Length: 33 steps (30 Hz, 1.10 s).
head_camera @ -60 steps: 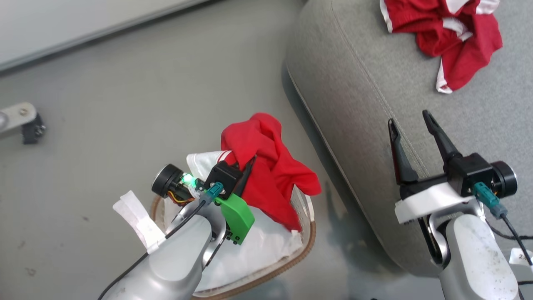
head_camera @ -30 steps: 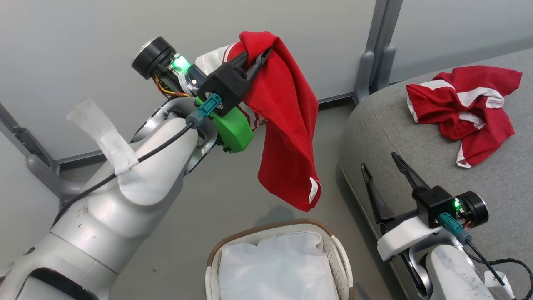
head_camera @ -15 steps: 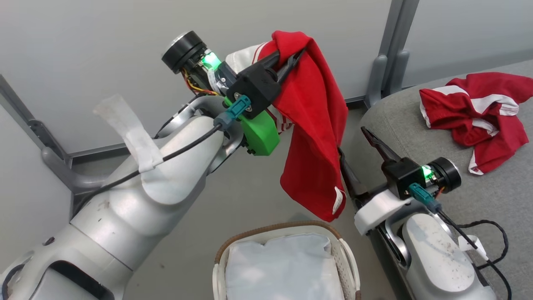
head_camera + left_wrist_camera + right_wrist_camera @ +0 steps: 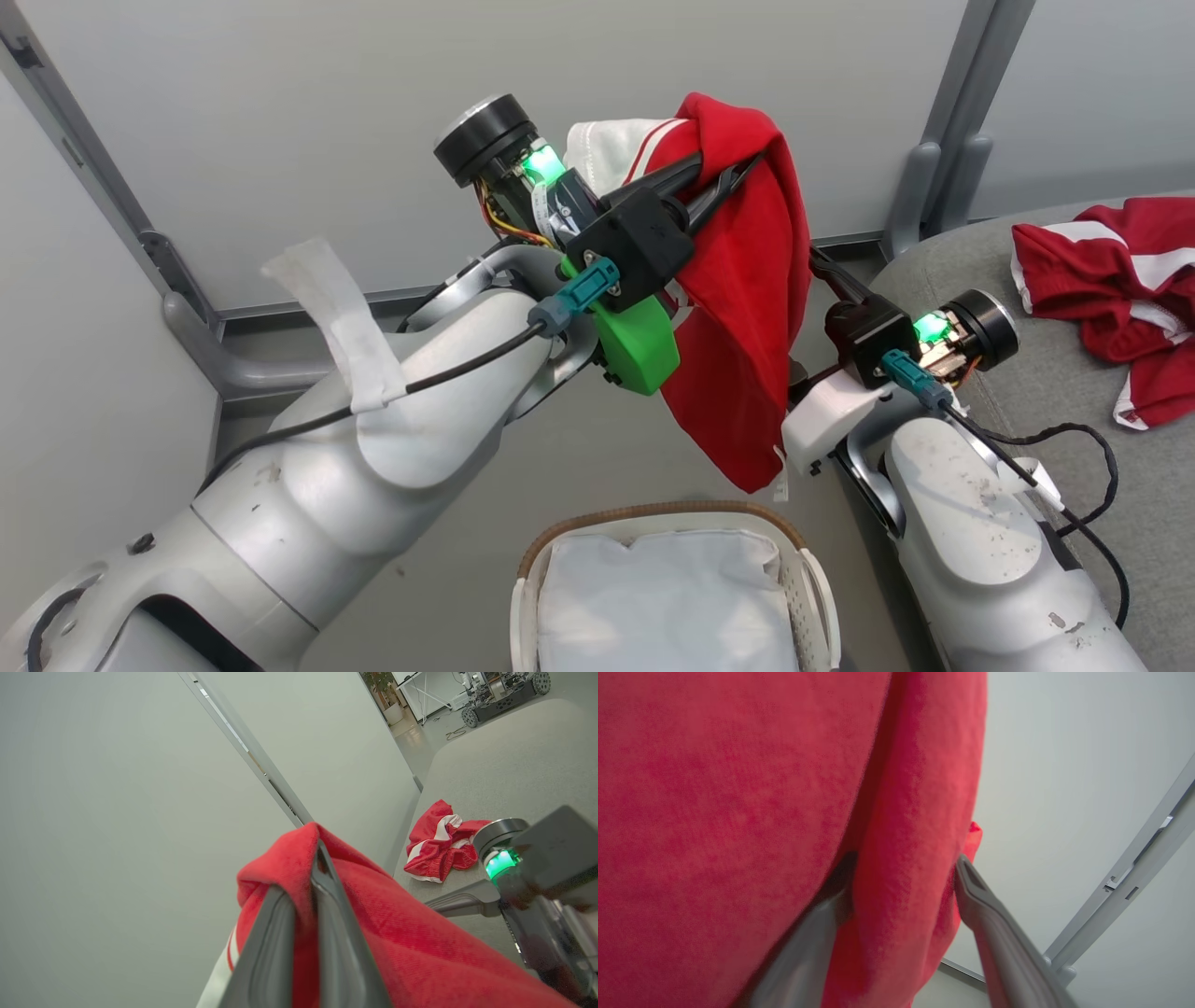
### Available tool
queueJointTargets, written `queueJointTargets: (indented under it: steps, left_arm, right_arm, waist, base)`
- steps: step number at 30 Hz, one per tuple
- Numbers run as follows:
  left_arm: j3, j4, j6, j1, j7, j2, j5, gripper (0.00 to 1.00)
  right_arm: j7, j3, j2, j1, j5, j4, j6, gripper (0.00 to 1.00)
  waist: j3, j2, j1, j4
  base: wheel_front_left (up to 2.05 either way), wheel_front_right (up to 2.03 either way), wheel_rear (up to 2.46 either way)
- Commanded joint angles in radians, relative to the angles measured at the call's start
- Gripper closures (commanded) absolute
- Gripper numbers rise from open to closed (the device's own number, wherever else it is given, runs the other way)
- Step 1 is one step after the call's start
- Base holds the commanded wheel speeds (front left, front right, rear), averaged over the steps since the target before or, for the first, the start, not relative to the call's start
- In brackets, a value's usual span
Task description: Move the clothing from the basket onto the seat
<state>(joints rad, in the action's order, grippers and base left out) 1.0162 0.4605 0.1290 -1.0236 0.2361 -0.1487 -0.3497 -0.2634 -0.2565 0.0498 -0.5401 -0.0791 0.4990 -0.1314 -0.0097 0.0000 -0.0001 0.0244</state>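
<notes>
**One garment in the air above the basket, one on the sofa.**

At the right of your head view is the sofa (image 4: 1153, 532), with the second garment (image 4: 1111, 289) lying crumpled on its cushion. The basket (image 4: 653, 511) stands on the floor at the bottom edge, near the sofa, and its white liner (image 4: 663, 597) lies bare. The held garment (image 4: 747, 308) hangs above the basket, apart from it, between your two arms. Your left claw (image 4: 733, 177) is raised and clenched on the top fold of the held garment, with cloth draped over one finger and the other finger bare on the outside. In the right wrist view, your right claw (image 4: 903, 861) stands released, one finger on each side of a hanging fold and not closed on it.
</notes>
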Motion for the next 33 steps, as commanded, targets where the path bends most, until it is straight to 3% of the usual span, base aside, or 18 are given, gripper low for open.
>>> queueJointTargets:
  steps: [1,2,5,6,16,27,28,30,31,32,33]
  left_arm:
    - [0.003,-0.009,0.002,0.017,0.005,-0.008,-0.005,1.0]
    - [0.003,-0.016,0.002,0.02,0.006,-0.011,-0.009,1.0]
    - [0.001,-0.025,0.0,0.034,0.009,-0.02,-0.018,1.0]
    - [0.0,-0.026,-0.003,0.04,0.009,-0.024,-0.022,1.0]
    - [-0.021,-0.01,-0.025,0.104,0.013,-0.046,-0.073,1.0]
    - [-0.062,0.05,-0.058,0.243,0.03,-0.014,-0.135,1.0]
    - [-0.07,0.053,-0.062,0.26,0.029,-0.007,-0.139,0.89]
    - [-0.093,0.041,-0.069,0.294,0.029,0.007,-0.137,0.56]
    - [-0.103,0.036,-0.072,0.313,0.029,0.011,-0.133,0.5]
    - [-0.117,0.028,-0.076,0.334,0.029,0.015,-0.126,0.16]
    - [-0.132,0.022,-0.077,0.357,0.029,0.02,-0.121,0.0]
  right_arm:
    - [-0.002,0.005,0.006,-0.011,0.002,0.019,0.001,0.0]
    - [-0.002,0.006,0.005,-0.017,0.007,0.035,0.001,0.53]
    - [-0.002,0.002,0.005,-0.026,0.018,0.064,0.001,0.79]
    - [-0.002,-0.001,0.005,-0.025,0.021,0.071,0.001,1.0]
    - [-0.002,-0.027,0.007,-0.028,0.051,0.078,0.001,1.0]
    - [-0.002,-0.01,0.021,-0.019,0.069,0.058,0.001,1.0]
    - [-0.002,-0.007,0.021,-0.018,0.07,0.057,0.001,1.0]
    - [-0.002,-0.003,0.022,-0.015,0.071,0.053,0.001,1.0]
    - [-0.002,-0.001,0.024,-0.014,0.071,0.052,0.001,1.0]
    - [-0.002,0.002,0.027,-0.013,0.072,0.05,0.001,1.0]
    - [-0.002,0.006,0.028,-0.012,0.072,0.049,0.001,1.0]
  waist:
    - [-0.001,0.0,0.0001,0.01]
    - [-0.001,0.0,0.0001,0.013]
    - [-0.002,0.0,0.0001,0.018]
    - [-0.002,0.0,0.0001,0.018]
    - [0.003,0.0,0.0001,0.01]
    - [0.016,0.0,0.0001,-0.003]
    - [0.018,0.0,0.0001,-0.003]
    - [0.022,0.0,0.0001,-0.006]
    - [0.024,0.0,0.0001,-0.007]
    - [0.026,0.0,0.0001,-0.008]
    - [0.027,0.0,0.0001,-0.01]
  base:
    - [0.0,0.0,0.0]
    - [0.0,0.0,0.0]
    - [0.0,0.0,0.0]
    - [0.0,0.0,0.0]
    - [0.0,0.0,0.0]
    - [0.0,0.0,0.0]
    - [0.0,0.0,0.0]
    - [0.0,0.0,0.0]
    - [0.0,0.0,0.0]
    - [0.0,0.0,0.0]
    - [0.0,0.0,0.0]
